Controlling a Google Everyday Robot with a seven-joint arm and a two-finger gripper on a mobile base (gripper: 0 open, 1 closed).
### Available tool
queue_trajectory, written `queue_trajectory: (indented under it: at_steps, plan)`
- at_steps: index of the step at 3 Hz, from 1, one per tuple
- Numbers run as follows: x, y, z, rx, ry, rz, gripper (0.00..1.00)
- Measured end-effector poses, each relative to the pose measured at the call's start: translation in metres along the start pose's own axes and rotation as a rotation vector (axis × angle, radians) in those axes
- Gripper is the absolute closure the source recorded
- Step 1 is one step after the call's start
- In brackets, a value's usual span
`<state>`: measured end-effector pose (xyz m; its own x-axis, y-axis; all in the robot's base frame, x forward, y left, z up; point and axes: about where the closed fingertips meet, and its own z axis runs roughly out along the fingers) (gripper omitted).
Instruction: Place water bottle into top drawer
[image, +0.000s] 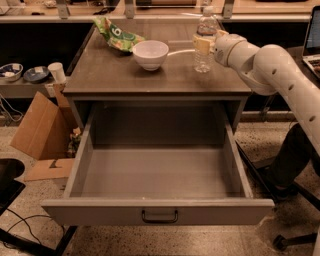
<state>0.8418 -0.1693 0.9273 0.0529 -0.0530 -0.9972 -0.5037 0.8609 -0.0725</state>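
Seemingly clamped round the water bottle (206, 24): gripper (204, 45), at the desk's (115, 75) right side, bottle upright on the surface. Leftward, white bowl (150, 54), then green snack bag (118, 36) near the back edge. Below the front edge, top drawer (100, 212) pulled wide open.

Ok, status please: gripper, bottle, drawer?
Gripper at water bottle, tabletop right side. Bottle upright on tabletop, not yet in drawer. Top drawer pulled open, nothing inside. White bowl left of bottle, apart.

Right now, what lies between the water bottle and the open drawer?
Only bare tabletop, as the camera view shows. The gripper is at the water bottle, on the table above the open top drawer.
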Motion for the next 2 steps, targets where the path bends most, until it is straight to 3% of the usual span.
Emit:
queue_trajectory:
  at_steps: [1, 2]
  plan:
    - [-0.007, 0.013, -0.012, -0.011, -0.027, -0.014, 1.00]
    - [0.014, 0.022, -0.042, 0.006, -0.033, -0.043, 1.00]
